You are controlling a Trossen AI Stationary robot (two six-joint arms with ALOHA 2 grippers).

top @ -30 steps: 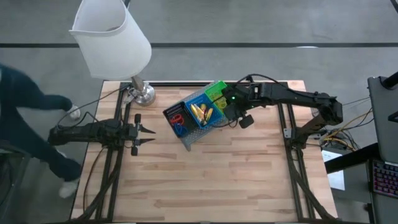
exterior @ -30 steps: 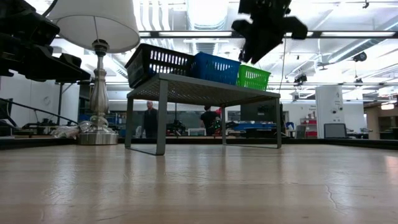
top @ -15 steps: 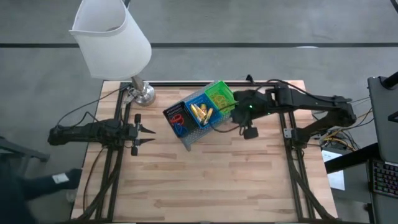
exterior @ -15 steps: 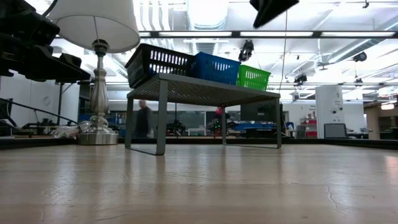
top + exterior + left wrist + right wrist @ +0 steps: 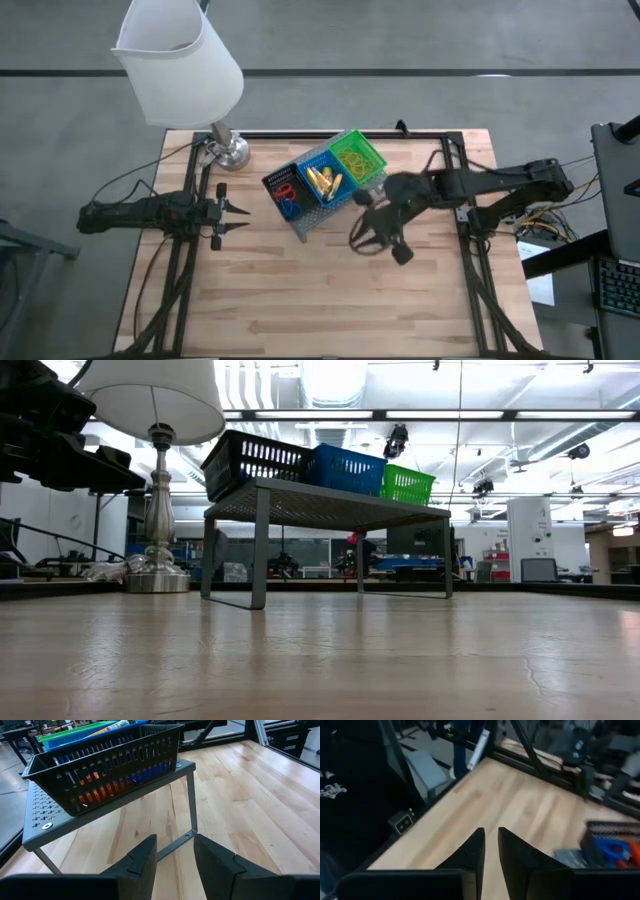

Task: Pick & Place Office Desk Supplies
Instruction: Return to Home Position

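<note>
Finds black slotted basket [image 5: 250,460], blue basket [image 5: 345,468], green basket [image 5: 405,485] abreast atop grey perforated shelf [image 5: 320,505]; left gripper [image 5: 175,839] part open, right gripper [image 5: 491,831] barely parted, both empty.

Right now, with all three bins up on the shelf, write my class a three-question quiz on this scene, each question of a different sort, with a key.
1. True or false: the green bin stands under the shelf.
2. Fill in: the oblong pieces in the blue bin are ____.
3. Which bin is nearest the lamp? A black bin; B blue bin; C green bin.
Key: 1 false, it stands on top of the shelf; 2 yellow; 3 A.
</note>
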